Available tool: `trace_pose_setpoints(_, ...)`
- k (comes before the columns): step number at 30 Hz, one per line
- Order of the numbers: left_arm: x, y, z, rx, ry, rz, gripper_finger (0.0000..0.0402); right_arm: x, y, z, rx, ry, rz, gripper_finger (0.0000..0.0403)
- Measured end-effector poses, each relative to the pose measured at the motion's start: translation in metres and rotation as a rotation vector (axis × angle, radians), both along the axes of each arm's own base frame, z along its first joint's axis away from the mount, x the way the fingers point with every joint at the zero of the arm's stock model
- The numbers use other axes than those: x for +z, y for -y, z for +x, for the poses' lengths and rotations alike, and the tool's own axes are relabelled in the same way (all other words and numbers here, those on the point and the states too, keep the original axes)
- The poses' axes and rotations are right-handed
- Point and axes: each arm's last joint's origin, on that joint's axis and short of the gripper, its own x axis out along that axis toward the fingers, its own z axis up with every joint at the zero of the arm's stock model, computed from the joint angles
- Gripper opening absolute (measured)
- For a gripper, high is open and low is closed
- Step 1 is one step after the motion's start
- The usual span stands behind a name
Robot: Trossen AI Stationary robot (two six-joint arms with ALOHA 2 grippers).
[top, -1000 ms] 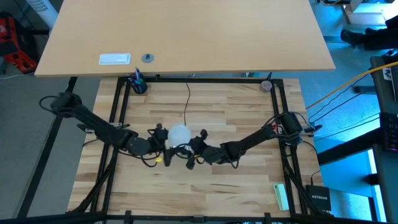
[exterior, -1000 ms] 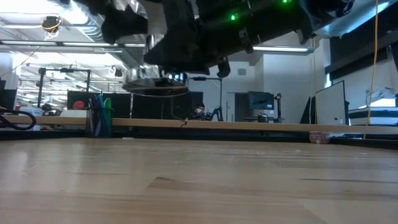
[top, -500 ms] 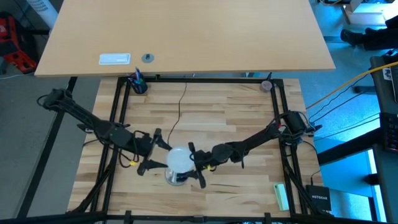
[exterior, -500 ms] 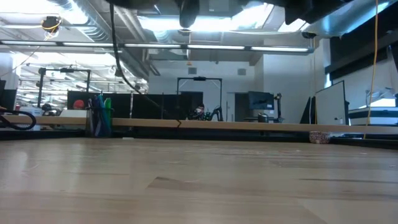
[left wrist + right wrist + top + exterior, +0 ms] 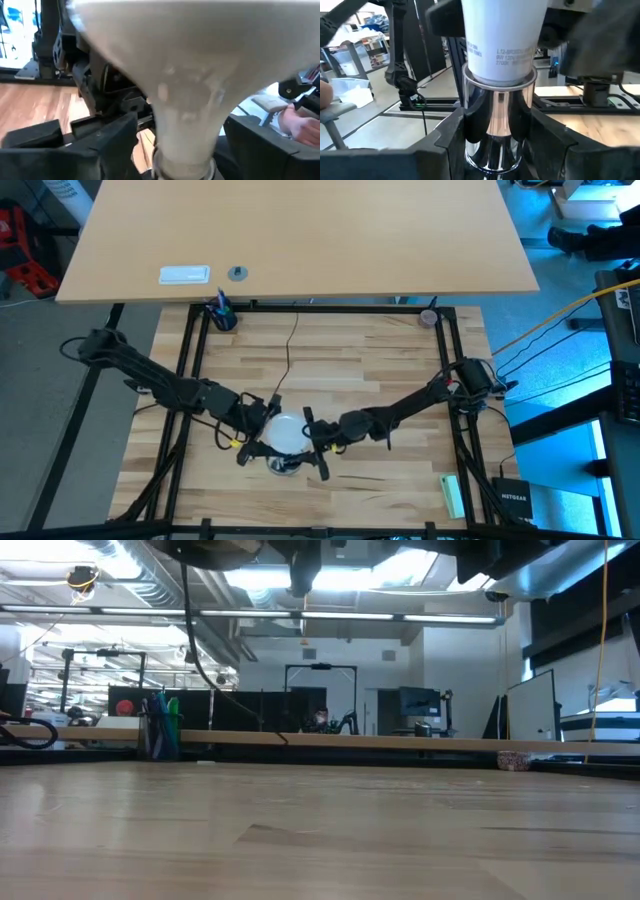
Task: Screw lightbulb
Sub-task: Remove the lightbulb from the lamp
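Note:
The matte white lightbulb (image 5: 287, 430) is held up over the near middle of the table, its neck (image 5: 499, 55) seated in the mouth of the silver socket (image 5: 499, 117). In the high view the socket (image 5: 285, 464) shows on the bulb's near side. The thin black cord (image 5: 291, 345) runs from the far edge toward it. My right gripper (image 5: 312, 448) is shut on the socket. My left gripper (image 5: 262, 432) is open. Its fingers stand on either side of the bulb's neck (image 5: 186, 120), and a gap shows beside one finger (image 5: 107, 140). My right gripper pinches the socket's round wall (image 5: 470, 125) between its two fingers (image 5: 445, 142), one on each side, below the rim. The fingers come in roughly level from the table's right. The socket, with the bulb in it, is lifted clear of the table.
A blue cup of pens (image 5: 222, 315) and a small round thing (image 5: 428, 317) stand at the far edge. A green object (image 5: 452, 495) lies at the near right. A black frame (image 5: 190, 360) borders the table. A person's hand (image 5: 300, 122) shows beyond the table.
My right gripper has carried the bulb and socket from the table's middle toward its near edge, out of the low view's top. In the last half second my left gripper has come in closer to the bulb. My right gripper has moved only slightly.

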Motion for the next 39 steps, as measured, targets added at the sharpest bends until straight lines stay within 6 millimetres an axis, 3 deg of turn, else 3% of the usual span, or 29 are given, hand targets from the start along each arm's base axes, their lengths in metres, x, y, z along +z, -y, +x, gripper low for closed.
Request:
trace_pose_setpoints(3, 0.004, 0.001, -0.004, -0.009, -0.002, -0.001, 0.0248, -0.003, 0.001, 0.0, -0.025, -0.029, -0.009, 0.0169)
trace_pose_setpoints(8, 0.002, 0.0, -0.004, 0.035, -0.015, 0.009, 0.0147, -0.005, 0.002, 0.0, -0.086, -0.052, -0.011, 0.0169)
trace_pose_setpoints(9, 0.001, 0.0, -0.003, 0.052, -0.02, 0.012, 0.0146, -0.006, 0.002, 0.001, -0.104, -0.057, -0.012, 0.0169)
trace_pose_setpoints(12, -0.002, 0.0, -0.004, 0.138, -0.05, 0.022, 0.0146, -0.008, 0.004, 0.001, -0.192, -0.085, -0.01, 0.0169)
trace_pose_setpoints(19, -0.013, 0.004, -0.009, 0.609, -0.09, 0.074, 0.0146, -0.019, 0.016, -0.001, -0.611, -0.177, -0.062, 0.0169)
trace_pose_setpoints(23, -0.021, 0.004, -0.004, 0.797, -0.071, 0.035, 0.0146, -0.02, 0.021, -0.003, -0.732, -0.183, -0.117, 0.0169)
trace_pose_setpoints(28, -0.028, 0.005, 0.003, 0.835, -0.066, 0.024, 0.0149, -0.023, 0.021, -0.004, -0.748, -0.2, -0.138, 0.0169)
trace_pose_setpoints(33, -0.023, 0.008, -0.001, 0.789, -0.057, 0.04, 0.0223, -0.023, 0.022, -0.003, -0.728, -0.207, -0.152, 0.0169)
trace_pose_setpoints(39, -0.004, 0.013, -0.026, 0.639, -0.074, 0.067, 0.0281, -0.008, 0.019, -0.005, -0.596, -0.176, -0.115, 0.0169)
